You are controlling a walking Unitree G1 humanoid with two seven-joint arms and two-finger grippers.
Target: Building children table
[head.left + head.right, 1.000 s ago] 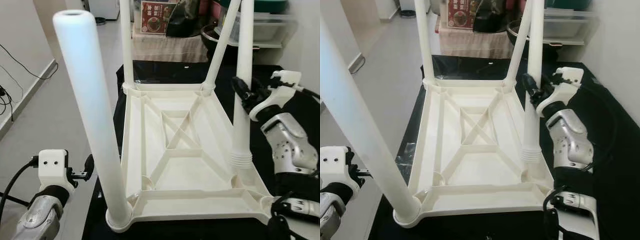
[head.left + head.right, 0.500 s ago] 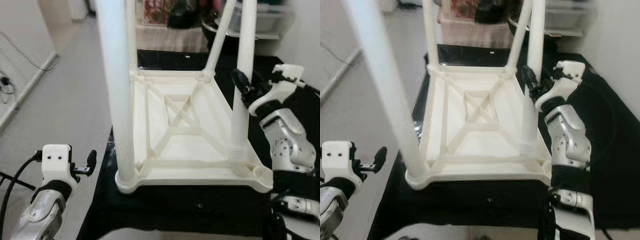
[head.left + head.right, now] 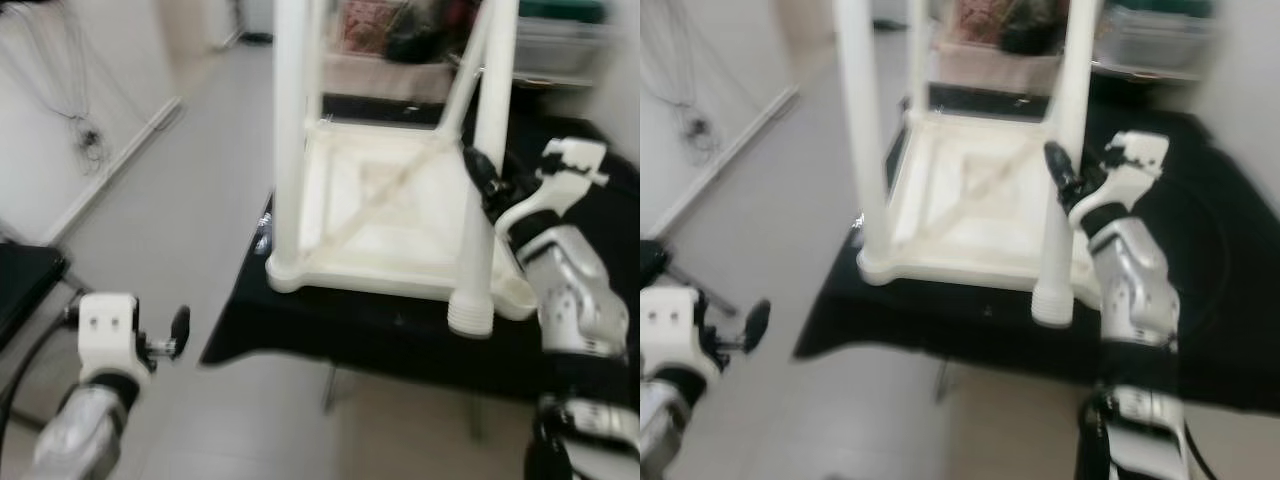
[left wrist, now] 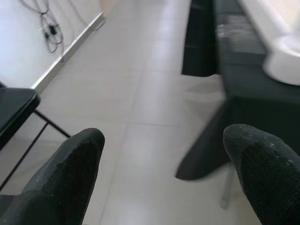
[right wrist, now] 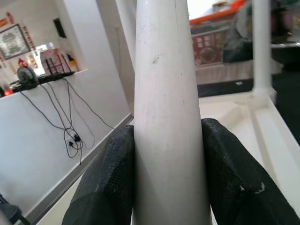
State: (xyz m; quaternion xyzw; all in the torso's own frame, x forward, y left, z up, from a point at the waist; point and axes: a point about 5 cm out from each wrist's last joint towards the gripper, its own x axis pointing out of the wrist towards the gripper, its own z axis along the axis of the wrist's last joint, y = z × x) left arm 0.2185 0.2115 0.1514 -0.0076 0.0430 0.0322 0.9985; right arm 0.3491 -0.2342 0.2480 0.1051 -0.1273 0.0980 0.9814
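The white children table [image 3: 385,215] lies upside down on a black worktop [image 3: 420,330], with its legs sticking up. The pictures from the head are a bit blurry.

The right gripper [image 3: 478,178] holds one loose white leg [image 3: 480,215]. The jaws are shut tight on it, one black finger [image 5: 110,183] on each side, about halfway up the leg. The leg stands nearly straight up. Its ribbed bottom end [image 3: 470,315] hangs well below the jaws, in front of the near edge of the table and not in a corner socket. Past the jaws, the table's white rim and another leg [image 5: 261,47] show on the far side.

The near left leg [image 3: 290,130] is in its corner socket, well away from the right jaws.

The left gripper [image 4: 164,178] hangs over the grey floor [image 3: 180,230], just off the edge of the worktop and about level with its top. Its jaws are wide open and hold nothing. Between them you see floor tiles, and beyond them the edge of the black worktop and a round white corner of the table [image 4: 283,61]. A black chair [image 3: 25,285] stands beside the left gripper. Wires [image 3: 85,130] hang by the white wall.
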